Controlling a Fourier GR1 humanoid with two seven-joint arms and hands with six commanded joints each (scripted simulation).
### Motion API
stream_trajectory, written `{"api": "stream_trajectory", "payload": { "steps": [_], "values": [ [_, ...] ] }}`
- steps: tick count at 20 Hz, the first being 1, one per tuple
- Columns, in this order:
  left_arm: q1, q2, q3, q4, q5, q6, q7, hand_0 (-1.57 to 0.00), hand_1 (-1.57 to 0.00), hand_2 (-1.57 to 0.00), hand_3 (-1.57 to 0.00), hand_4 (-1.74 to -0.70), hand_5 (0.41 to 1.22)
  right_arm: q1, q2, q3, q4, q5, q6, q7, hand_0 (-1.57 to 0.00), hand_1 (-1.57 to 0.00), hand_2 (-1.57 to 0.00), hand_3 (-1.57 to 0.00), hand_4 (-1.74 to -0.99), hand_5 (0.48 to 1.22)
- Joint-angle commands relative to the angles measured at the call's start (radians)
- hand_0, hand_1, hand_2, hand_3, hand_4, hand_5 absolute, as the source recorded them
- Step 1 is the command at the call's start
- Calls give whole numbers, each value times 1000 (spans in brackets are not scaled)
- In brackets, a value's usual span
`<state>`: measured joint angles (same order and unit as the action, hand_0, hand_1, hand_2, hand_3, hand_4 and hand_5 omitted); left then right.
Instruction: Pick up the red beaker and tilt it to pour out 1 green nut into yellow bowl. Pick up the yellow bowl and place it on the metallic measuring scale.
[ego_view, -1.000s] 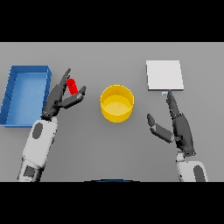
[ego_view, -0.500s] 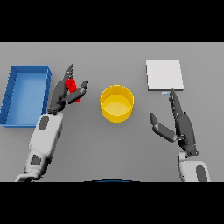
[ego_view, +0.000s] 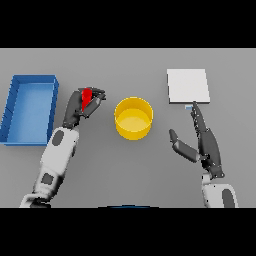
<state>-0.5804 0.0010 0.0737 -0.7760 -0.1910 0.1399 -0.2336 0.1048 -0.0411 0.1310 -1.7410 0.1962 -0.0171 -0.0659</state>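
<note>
Since half a second ago, the left hand (ego_view: 82, 106) has moved to the right, toward the yellow bowl (ego_view: 133, 118), and its fingers have closed more around the red beaker (ego_view: 86, 96). Only the red top of the beaker shows between the dark fingers, so the hand is grasping it. I think the beaker is held beside the bowl, well short of its rim, because the pour has not begun; I cannot see any green nut.

From the head view, the right hand (ego_view: 200, 142) waits near the bowl's right side with straight, released fingers, its fingertips pointing at the metallic measuring scale (ego_view: 187, 86), probably ready to take the bowl later. A blue bin (ego_view: 15, 107) lies to the left of the left arm, out of the way. Nothing stands between beaker and bowl, nor between bowl and scale.
</note>
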Motion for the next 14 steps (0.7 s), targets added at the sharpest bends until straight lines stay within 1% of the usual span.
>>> {"api": "stream_trajectory", "payload": {
  "steps": [1,2,4,5,7,10,12,13,14],
  "values": [
    [-5,0,-4,-1,-3,3,9,-1357,-1364,-1380,-1304,-1565,1163,3,-2,-1,5,4,-2,-5,1,1,1,1,-1251,646],
    [3,2,-5,-11,-7,2,7,-1400,-1406,-1419,-1357,-1542,1174,9,-2,-2,0,-6,4,-10,1,1,1,1,-1255,644],
    [11,-3,17,-34,43,-35,-27,-1462,-1465,-1473,-1434,-1614,1165,1,-2,-4,12,-1,0,-5,1,1,1,1,-1245,642],
    [4,-3,28,-45,70,-53,-20,-1483,-1486,-1493,-1462,-1639,1157,1,-4,-4,12,-1,2,-11,1,1,1,1,-1248,645],
    [6,3,38,-78,114,-89,-35,-1515,-1517,-1521,-1501,-1676,1144,14,1,6,9,21,-10,-19,1,1,1,1,-1238,643],
    [0,16,21,-145,125,-100,12,-1542,-1543,-1545,-1535,-1708,1132,7,-12,-2,15,17,-5,-27,1,1,1,1,-1228,645],
    [-10,37,-4,-175,100,-115,47,-1553,-1553,-1555,-1548,-1720,1131,14,-8,8,10,26,-5,-46,1,1,1,1,-1226,650],
    [-10,46,-13,-185,88,-117,55,-1556,-1557,-1558,-1553,-1724,1130,13,-16,3,12,33,-10,-49,1,1,1,1,-1219,653],
    [-8,54,-21,-196,78,-121,63,-1556,-1557,-1558,-1553,-1724,1132,10,-11,7,16,47,-22,-57,1,1,1,1,-1219,656]
  ]
}}
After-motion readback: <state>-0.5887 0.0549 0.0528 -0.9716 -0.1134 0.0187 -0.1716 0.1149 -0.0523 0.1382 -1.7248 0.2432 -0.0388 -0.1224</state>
